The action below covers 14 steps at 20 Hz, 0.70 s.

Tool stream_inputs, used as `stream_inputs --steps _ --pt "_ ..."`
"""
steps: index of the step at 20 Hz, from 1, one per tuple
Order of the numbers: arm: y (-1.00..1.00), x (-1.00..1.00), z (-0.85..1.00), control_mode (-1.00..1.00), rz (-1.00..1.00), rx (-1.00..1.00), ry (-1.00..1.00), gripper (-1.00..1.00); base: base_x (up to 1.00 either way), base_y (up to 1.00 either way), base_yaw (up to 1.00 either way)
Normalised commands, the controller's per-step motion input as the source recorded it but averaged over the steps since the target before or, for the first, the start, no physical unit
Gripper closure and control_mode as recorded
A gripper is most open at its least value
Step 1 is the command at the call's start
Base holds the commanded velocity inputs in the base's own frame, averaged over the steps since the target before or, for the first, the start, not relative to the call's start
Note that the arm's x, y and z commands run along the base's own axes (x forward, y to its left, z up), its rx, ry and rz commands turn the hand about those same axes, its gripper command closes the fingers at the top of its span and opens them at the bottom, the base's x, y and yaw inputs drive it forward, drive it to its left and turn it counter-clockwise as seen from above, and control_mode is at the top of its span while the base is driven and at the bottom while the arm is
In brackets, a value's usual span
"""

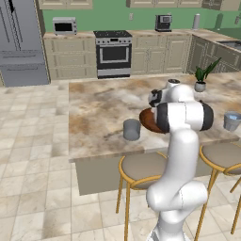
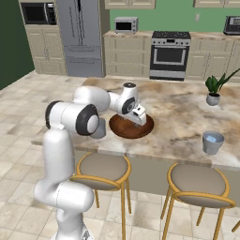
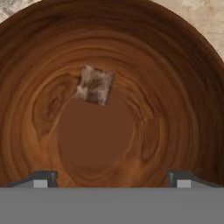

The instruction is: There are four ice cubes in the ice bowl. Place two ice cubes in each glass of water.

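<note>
My gripper [image 3: 113, 181] hangs open just above the inside of the reddish-brown ice bowl [image 3: 175, 87], fingertips [image 3: 41, 179] wide apart with nothing between them. One small pale translucent ice cube [image 3: 95, 85] lies tilted on the bowl's floor, ahead of the fingers and apart from them. From the right base view the gripper [image 2: 140, 120] points down into the ice bowl [image 2: 121, 131]. The arm hides part of the ice bowl [image 1: 146, 120] from the left. One glass of water [image 1: 132, 129] stands just left of the bowl, the other glass of water [image 1: 232, 120] far to the right [image 2: 213, 142].
A small grey plant pot [image 1: 200, 86] with a green plant stands at the counter's far right. Two round stools [image 1: 141, 167] [image 1: 223, 155] sit under the marble counter's near edge [image 1: 108, 155]. Stove and cabinets line the back wall.
</note>
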Motion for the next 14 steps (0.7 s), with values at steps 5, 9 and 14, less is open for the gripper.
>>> stream_inputs --steps 5,9,14 --pt "0.00 0.44 -0.12 -1.00 0.00 0.00 0.02 -1.00 0.00 0.00 0.00" --pt "0.00 0.45 -0.19 -1.00 0.00 0.00 0.06 -1.00 0.00 0.00 0.00" --pt "-0.04 0.39 -0.36 -1.00 0.00 -0.03 0.07 -1.00 0.00 0.00 0.00"
